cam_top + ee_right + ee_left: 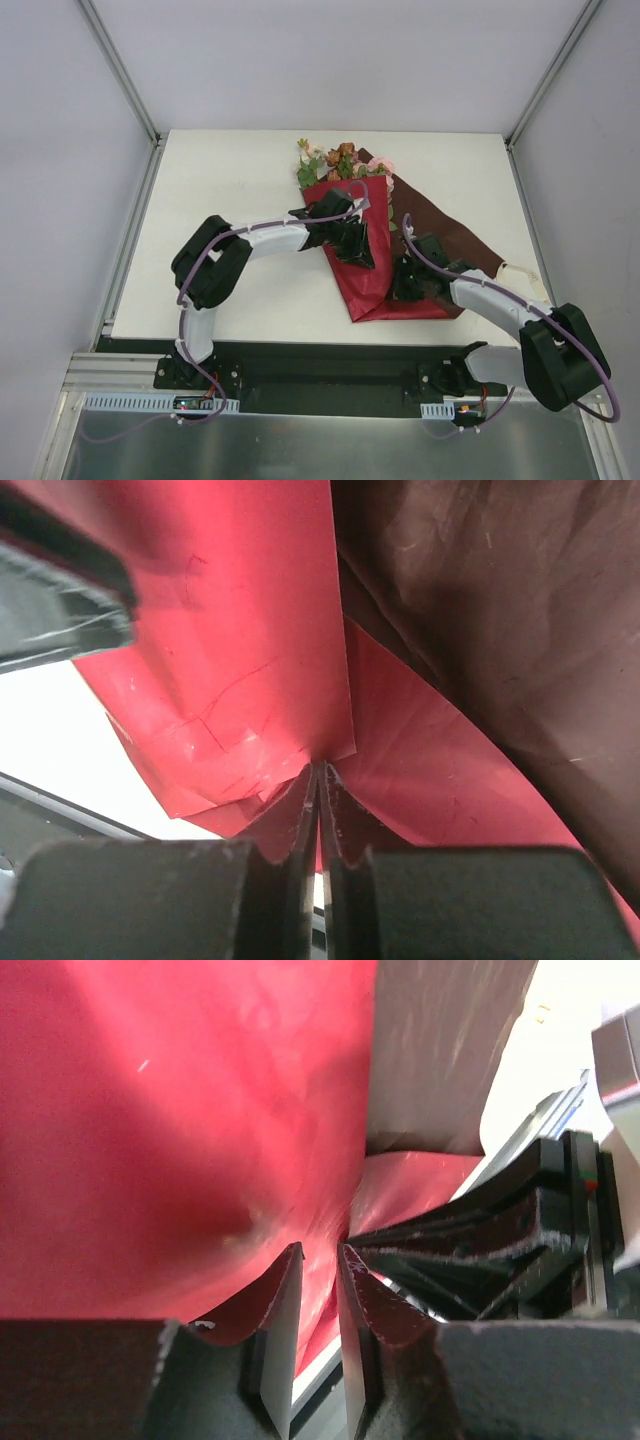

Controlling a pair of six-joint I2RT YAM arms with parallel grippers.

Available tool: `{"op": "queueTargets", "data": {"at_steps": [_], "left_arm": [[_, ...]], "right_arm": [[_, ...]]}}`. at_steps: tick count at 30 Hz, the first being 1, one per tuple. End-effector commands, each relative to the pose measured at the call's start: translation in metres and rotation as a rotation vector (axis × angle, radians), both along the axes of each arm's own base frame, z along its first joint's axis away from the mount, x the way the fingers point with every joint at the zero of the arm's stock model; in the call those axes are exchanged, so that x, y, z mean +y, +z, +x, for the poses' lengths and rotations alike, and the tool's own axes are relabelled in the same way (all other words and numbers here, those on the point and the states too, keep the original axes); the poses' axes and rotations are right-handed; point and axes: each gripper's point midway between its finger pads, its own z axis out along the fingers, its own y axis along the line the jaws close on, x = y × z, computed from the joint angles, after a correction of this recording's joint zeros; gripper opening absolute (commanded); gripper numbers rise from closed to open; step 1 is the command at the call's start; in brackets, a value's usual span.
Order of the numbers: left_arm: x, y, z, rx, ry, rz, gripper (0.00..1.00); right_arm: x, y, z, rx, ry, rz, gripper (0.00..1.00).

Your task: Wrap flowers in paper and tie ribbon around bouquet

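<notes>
Left gripper (318, 1256) jaws nearly together, not yet pinching a paper (372, 290) fold at its tips. Right gripper (319, 770) pressed tight on a paper edge, sheet spreading ahead of it. Flowers (340, 160) stick out beyond left gripper, stems hidden in wrap. Ribbon (518, 272) beside right arm, mostly hidden.

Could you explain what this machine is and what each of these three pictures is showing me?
The machine is a left arm and a right arm bolted at a table's near edge. The wide picture looks down from above; the other two come from cameras on each wrist. On the table lies dark red paper folded around flowers. The right gripper is shut, pinching the paper. The left gripper has its fingers slightly apart at a paper fold; it is not gripping yet.
</notes>
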Motion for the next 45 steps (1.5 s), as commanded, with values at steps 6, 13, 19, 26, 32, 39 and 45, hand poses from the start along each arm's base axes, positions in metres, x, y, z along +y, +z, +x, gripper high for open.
{"op": "queueTargets", "data": {"at_steps": [6, 13, 19, 26, 32, 39, 45], "left_arm": [[-0.053, -0.010, 0.024, 0.046, -0.020, -0.079, 0.15], [-0.018, -0.072, 0.034, 0.176, 0.127, 0.056, 0.05], [0.029, -0.098, 0.044, 0.239, 0.206, 0.116, 0.03], [0.063, -0.103, 0.056, 0.248, 0.239, 0.118, 0.02], [0.040, -0.058, 0.049, 0.160, 0.079, -0.005, 0.20], [0.023, 0.004, 0.027, 0.060, -0.059, -0.124, 0.34], [0.025, 0.034, 0.017, 0.008, -0.088, -0.167, 0.37]], "right_arm": [[-0.025, 0.011, -0.004, -0.033, -0.064, -0.059, 0.09], [-0.046, 0.034, -0.012, -0.059, -0.149, -0.057, 0.27], [-0.043, 0.037, -0.026, -0.012, -0.159, 0.038, 0.45], [-0.041, 0.030, -0.042, 0.022, -0.133, 0.071, 0.60], [-0.039, 0.022, -0.024, 0.002, -0.162, 0.139, 0.71], [-0.018, 0.021, -0.005, 0.018, -0.088, 0.254, 0.64], [-0.009, 0.028, -0.016, 0.001, 0.022, 0.271, 0.54]]}}
